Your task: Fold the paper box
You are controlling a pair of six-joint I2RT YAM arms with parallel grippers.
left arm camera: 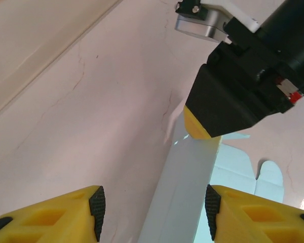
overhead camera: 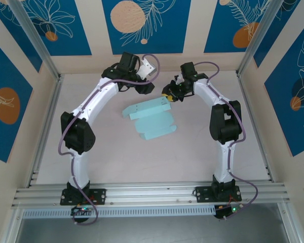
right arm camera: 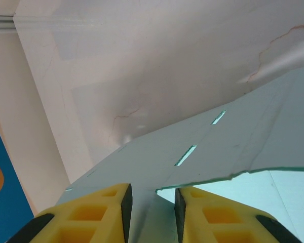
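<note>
The paper box [overhead camera: 152, 119] is a pale mint die-cut sheet lying mostly flat mid-table, with slots and rounded tabs. Its far strip [left arm camera: 185, 187] stands raised off the table. My left gripper [overhead camera: 146, 88] hovers at the sheet's far edge; in the left wrist view it [left arm camera: 155, 210] is open wide, with the raised strip between its fingers and touching neither pad. My right gripper [overhead camera: 168, 94] is at the sheet's far right corner, and one of its fingers [left arm camera: 195, 126] meets the strip's end. In the right wrist view it [right arm camera: 153, 212] straddles a folded flap [right arm camera: 202, 152], jaws narrowly apart.
The pinkish tabletop [overhead camera: 111, 157] is ringed by low walls and an aluminium frame [overhead camera: 142, 192] along the near edge. Both arms arch inward over the back of the table, their grippers close together. Bare table lies in front of and to both sides of the sheet.
</note>
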